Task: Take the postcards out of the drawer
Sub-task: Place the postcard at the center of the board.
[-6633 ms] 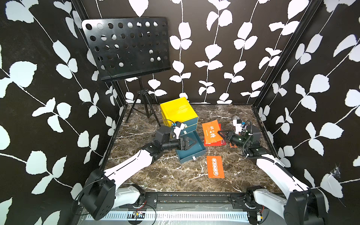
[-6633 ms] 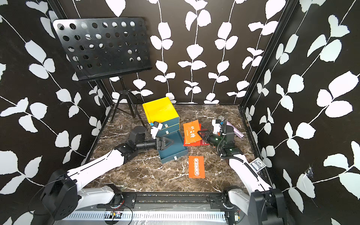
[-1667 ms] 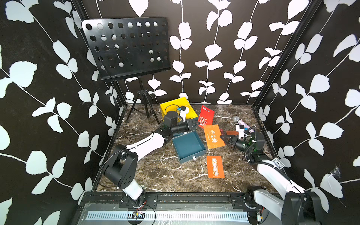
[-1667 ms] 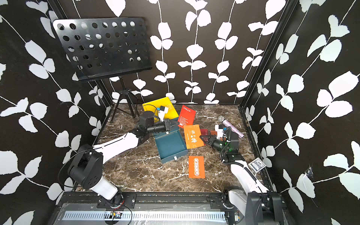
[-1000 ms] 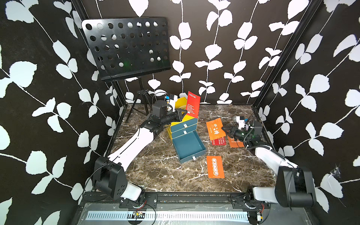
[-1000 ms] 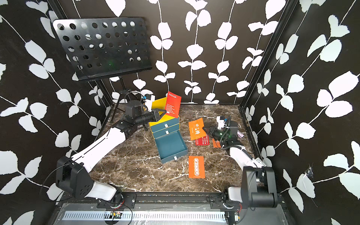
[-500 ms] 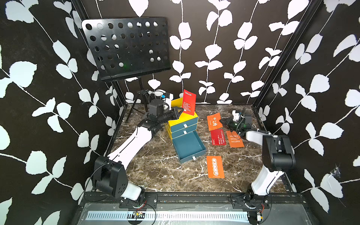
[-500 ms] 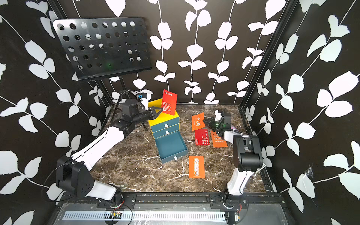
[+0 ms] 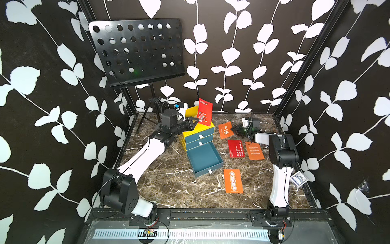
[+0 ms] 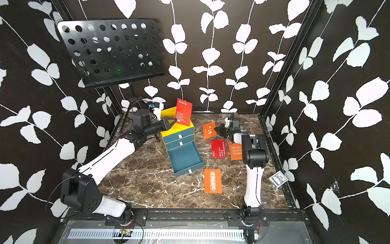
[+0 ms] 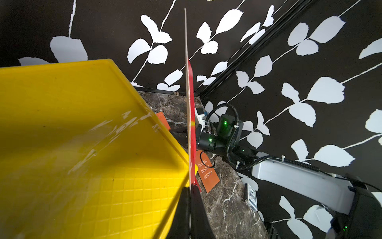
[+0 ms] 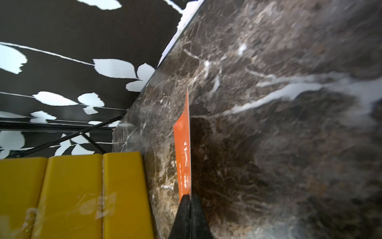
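Observation:
My left gripper (image 9: 195,122) is shut on the lower edge of the red DREAM postcard (image 9: 205,114), holding it upright over the yellow cabinet top (image 11: 82,144). In the left wrist view the card (image 11: 191,124) shows edge-on between the gripper's (image 11: 189,190) closed jaws. My right gripper (image 10: 219,129) pinches an orange postcard (image 10: 209,130) low over the back of the table, and the right wrist view shows this card (image 12: 184,155) edge-on. Three postcards lie flat: a red one (image 9: 236,148), an orange FORTUNE one (image 9: 254,150) and a patterned orange one (image 9: 232,180). The teal drawer (image 9: 203,158) stands pulled out with nothing showing inside.
A black perforated music stand (image 9: 137,50) on a tripod rises at the back left behind the cabinet (image 9: 197,135). A blue deck of cards (image 9: 298,179) lies by the right wall. Patterned walls close in three sides of the marble table (image 9: 179,186).
Over the last second the left gripper kept the DREAM card over the cabinet. The right arm folded toward the back with the orange card, uncovering the red and FORTUNE cards.

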